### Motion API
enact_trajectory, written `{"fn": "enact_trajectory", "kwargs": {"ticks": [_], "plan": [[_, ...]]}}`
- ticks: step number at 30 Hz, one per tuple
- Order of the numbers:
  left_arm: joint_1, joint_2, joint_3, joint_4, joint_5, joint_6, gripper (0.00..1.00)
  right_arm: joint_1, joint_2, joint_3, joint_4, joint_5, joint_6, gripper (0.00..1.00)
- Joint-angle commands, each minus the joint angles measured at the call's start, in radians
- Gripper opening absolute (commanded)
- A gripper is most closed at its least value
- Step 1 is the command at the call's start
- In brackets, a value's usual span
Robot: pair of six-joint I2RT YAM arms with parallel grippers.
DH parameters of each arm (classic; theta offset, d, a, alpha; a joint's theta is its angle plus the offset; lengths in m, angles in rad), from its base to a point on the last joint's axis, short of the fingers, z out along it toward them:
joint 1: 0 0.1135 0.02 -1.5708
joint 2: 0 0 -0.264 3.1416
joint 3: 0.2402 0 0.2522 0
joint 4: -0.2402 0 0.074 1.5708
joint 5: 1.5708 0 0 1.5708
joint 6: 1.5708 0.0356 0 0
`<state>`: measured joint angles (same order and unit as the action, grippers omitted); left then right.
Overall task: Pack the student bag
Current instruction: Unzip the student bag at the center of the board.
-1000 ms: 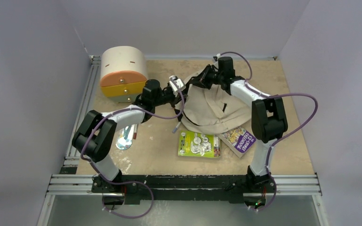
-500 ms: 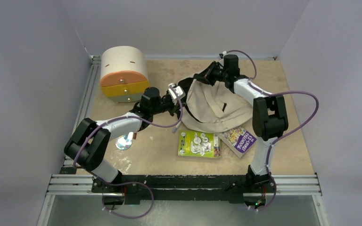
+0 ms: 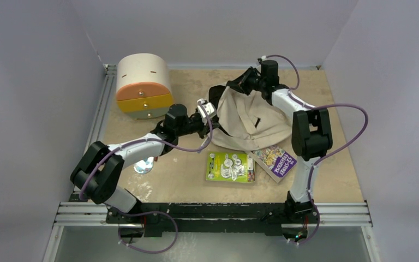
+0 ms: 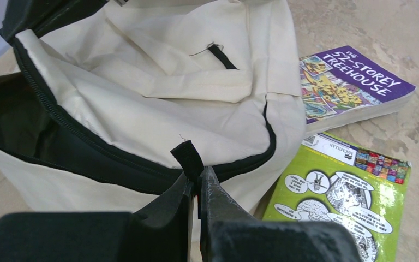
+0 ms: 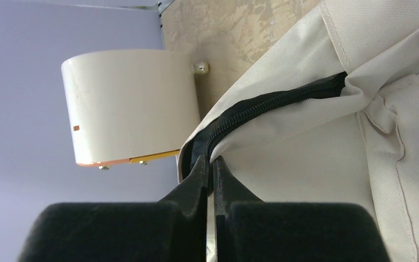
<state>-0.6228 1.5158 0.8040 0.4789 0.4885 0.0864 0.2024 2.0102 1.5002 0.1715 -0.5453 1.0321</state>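
The left hand [image 4: 197,180] is closed, pinching a black tab [image 4: 185,155] on the zippered rim of the student bag [image 4: 158,103]. Just past its fingertips the bag's mouth gapes, with dark lining showing ahead and to the left. Ahead and to the right of this hand a purple book [image 4: 354,82] lies with one edge under the bag's cream fabric, and a green booklet [image 4: 349,191] lies just right of the fingers, beside the purple one.

The right hand [image 5: 211,170] is closed too, clamped on the black zipper edge at the bag's far rim. Beyond its fingertips stands a cream drawer box [image 5: 131,103]. The bag lies slumped on the counter [image 3: 185,174] between the two hands.
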Motion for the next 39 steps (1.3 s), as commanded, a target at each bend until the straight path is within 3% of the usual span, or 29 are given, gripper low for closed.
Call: {"fn": "enact_trajectory", "kwargs": {"ticks": [1,16,29,35,39], "plan": [[-0.032,-0.029,0.004,0.008,0.024,-0.036,0.00,-0.024,-0.006,0.052,0.097,0.082,0.020,0.00],[-0.113,0.059,0.057,0.042,-0.002,-0.049,0.00,-0.060,0.005,0.039,0.187,0.136,0.093,0.00],[-0.123,0.070,0.045,0.047,-0.052,-0.036,0.00,-0.175,-0.014,-0.035,0.284,0.123,0.126,0.00],[-0.123,0.073,-0.007,0.067,-0.114,-0.053,0.00,-0.181,0.007,0.008,0.192,-0.027,-0.058,0.26],[-0.123,0.068,-0.060,0.118,-0.159,-0.078,0.00,-0.179,-0.044,-0.014,0.094,-0.002,-0.200,0.37]]}}
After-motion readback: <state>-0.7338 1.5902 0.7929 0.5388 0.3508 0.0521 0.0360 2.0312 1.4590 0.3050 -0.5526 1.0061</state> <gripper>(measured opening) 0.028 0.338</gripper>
